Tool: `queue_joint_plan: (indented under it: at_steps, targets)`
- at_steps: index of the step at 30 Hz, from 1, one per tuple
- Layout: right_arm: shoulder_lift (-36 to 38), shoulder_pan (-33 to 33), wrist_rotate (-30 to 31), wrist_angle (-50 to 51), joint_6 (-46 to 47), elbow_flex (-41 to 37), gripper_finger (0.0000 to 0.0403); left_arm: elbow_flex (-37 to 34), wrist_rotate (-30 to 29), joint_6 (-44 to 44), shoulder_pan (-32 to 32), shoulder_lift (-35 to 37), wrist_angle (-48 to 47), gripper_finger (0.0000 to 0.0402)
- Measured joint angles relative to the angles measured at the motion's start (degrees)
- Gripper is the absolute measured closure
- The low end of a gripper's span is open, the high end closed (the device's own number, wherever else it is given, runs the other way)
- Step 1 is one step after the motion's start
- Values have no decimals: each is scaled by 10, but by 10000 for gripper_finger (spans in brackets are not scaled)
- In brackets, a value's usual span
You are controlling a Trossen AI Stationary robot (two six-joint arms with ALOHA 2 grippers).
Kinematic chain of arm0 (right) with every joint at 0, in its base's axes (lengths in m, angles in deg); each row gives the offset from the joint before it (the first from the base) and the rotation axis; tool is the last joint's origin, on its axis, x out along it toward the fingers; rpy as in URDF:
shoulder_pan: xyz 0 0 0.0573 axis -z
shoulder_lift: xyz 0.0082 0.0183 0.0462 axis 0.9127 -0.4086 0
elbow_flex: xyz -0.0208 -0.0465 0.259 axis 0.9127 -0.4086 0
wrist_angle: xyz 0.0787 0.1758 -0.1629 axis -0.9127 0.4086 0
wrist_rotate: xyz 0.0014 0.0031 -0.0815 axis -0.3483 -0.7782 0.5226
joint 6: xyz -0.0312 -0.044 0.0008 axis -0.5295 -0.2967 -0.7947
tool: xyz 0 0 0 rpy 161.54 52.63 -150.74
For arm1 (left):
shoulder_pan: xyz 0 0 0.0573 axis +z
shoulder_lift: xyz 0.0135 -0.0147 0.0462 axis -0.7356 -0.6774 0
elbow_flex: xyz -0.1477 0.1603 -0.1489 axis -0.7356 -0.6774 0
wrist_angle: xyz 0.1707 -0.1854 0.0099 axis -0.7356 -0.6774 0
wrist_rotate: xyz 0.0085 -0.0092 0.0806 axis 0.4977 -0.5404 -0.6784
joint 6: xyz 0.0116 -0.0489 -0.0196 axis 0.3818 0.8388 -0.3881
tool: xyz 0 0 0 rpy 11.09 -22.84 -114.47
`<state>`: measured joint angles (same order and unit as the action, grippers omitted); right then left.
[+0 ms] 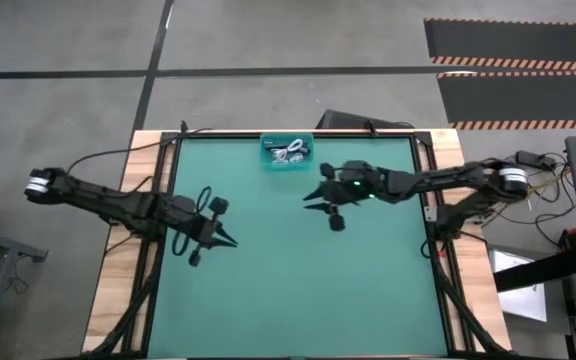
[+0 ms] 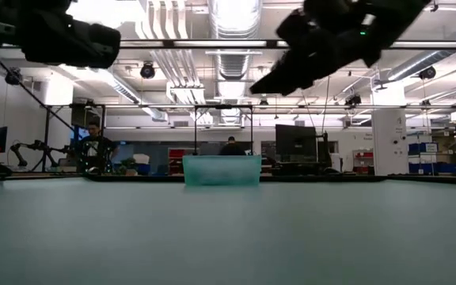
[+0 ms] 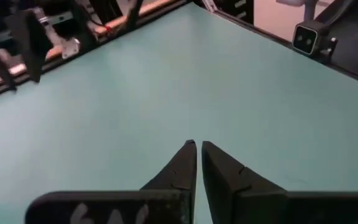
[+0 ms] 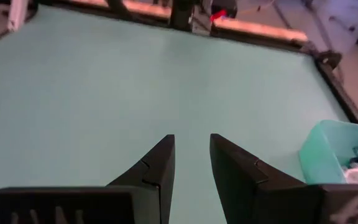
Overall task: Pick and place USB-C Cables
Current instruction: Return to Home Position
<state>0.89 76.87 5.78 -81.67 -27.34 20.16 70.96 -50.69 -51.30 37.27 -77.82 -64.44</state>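
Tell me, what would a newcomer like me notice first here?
A small green bin sits at the middle of the far edge of the green table, with bundled cables inside. Two dark arms hang over the table: the right arm near the bin, jaws slightly apart and empty, the left arm farther off, jaws together.

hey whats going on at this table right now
The right gripper, slightly open and empty, hangs just beside the small green bin at the far edge of the table. The cables lie in that bin. The left gripper, shut and empty, hangs over the table's left part. No cable shows on the table itself.
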Motion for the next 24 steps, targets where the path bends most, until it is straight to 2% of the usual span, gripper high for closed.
queue_joint_plan:
  at_steps: [8,24]
  targets:
    - [156,2,4,-62,13,-138,310,-77,-4,5,11,107,50,400]
    - [442,29,52,-58,22,-293,310,-178,-7,17,21,358,57,401]
